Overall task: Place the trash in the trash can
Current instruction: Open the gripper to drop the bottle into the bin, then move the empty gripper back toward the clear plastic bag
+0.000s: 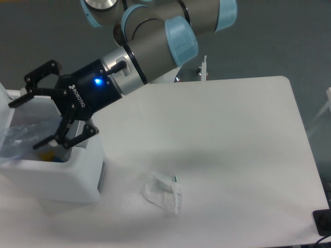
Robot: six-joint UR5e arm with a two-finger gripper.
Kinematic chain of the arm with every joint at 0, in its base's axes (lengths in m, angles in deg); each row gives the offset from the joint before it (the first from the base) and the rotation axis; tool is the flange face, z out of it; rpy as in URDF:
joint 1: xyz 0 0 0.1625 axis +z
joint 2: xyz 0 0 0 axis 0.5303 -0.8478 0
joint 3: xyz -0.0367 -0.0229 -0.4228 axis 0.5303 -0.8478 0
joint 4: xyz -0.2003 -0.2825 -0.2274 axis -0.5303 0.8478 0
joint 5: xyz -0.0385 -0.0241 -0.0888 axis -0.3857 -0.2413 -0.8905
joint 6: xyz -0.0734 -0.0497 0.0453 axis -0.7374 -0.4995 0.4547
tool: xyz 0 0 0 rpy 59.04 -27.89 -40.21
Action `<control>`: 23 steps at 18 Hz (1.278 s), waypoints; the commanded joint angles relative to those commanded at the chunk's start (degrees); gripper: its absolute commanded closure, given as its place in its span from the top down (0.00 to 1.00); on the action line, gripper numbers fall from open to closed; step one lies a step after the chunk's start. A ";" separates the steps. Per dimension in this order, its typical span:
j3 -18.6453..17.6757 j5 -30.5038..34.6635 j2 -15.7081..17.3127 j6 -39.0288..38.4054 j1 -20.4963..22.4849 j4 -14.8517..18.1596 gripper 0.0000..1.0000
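My gripper (30, 121) hangs over the open top of the white trash can (62, 178) at the left edge of the table, with its black fingers (41, 72) spread open and nothing held between them. A clear plastic bag is dropping into the can below the fingers; its label does not show clearly. The crumpled white wrapper (163, 191) lies flat on the table to the right of the can, well apart from the gripper.
The white table (232, 144) stretches to the right, with its rounded far corner at the upper right. A small white upright object (204, 67) stands behind the table's far edge. A dark object (323, 222) sits at the lower right corner.
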State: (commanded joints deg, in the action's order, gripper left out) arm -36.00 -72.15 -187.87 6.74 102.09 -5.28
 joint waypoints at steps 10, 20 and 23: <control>-1.84 3.58 -3.51 0.09 17.31 0.18 1.00; -3.87 44.20 -10.89 -2.98 17.06 0.44 1.00; -3.60 48.33 -13.53 -7.81 14.34 0.44 1.00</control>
State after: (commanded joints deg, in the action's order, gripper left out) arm -39.60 -23.81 -201.40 -1.07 116.43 -4.84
